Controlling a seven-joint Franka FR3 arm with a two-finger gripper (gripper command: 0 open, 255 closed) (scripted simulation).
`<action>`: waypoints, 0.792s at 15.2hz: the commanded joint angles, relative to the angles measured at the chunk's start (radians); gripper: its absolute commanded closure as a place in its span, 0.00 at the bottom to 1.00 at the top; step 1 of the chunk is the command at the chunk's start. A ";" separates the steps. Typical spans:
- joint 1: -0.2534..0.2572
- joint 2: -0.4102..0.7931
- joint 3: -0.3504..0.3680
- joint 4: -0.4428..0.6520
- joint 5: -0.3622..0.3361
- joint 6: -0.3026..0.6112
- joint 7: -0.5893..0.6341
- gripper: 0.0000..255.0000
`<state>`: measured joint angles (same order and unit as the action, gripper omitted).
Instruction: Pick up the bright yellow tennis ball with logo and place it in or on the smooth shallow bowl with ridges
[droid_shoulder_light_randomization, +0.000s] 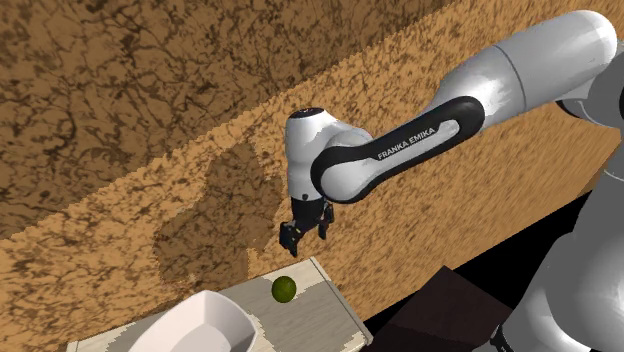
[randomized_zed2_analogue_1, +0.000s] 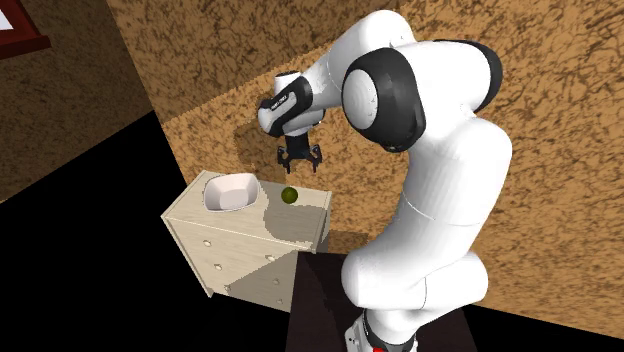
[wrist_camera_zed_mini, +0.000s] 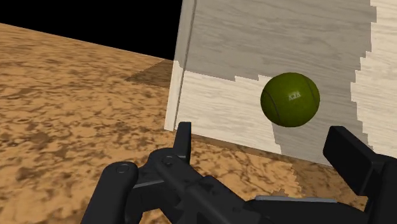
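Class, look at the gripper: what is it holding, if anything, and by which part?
Nothing is held. The gripper hangs open above the yellow-green ball, which rests untouched on the dresser top.

- Tennis ball (wrist_camera_zed_mini: 290, 99): olive-green, small logo visible, resting on the pale dresser (randomized_zed2_analogue_1: 245, 250) top.
- Bowl (randomized_zed2_analogue_1: 230, 193): white, shallow, upright, near the ball, not touching.

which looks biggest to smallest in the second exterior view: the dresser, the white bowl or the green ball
1. dresser
2. white bowl
3. green ball
Bowl and ball sit together on the dresser, so nearness hardly matters.
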<state>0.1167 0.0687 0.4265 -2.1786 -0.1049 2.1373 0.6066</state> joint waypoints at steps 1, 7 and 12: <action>0.014 0.078 0.005 0.034 -0.049 0.025 0.042 0.00; 0.096 0.329 -0.016 0.205 -0.188 0.041 0.156 0.00; 0.118 0.395 -0.033 0.228 -0.223 0.072 0.180 0.00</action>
<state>0.2326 0.4539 0.3967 -1.9509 -0.3219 2.2009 0.7826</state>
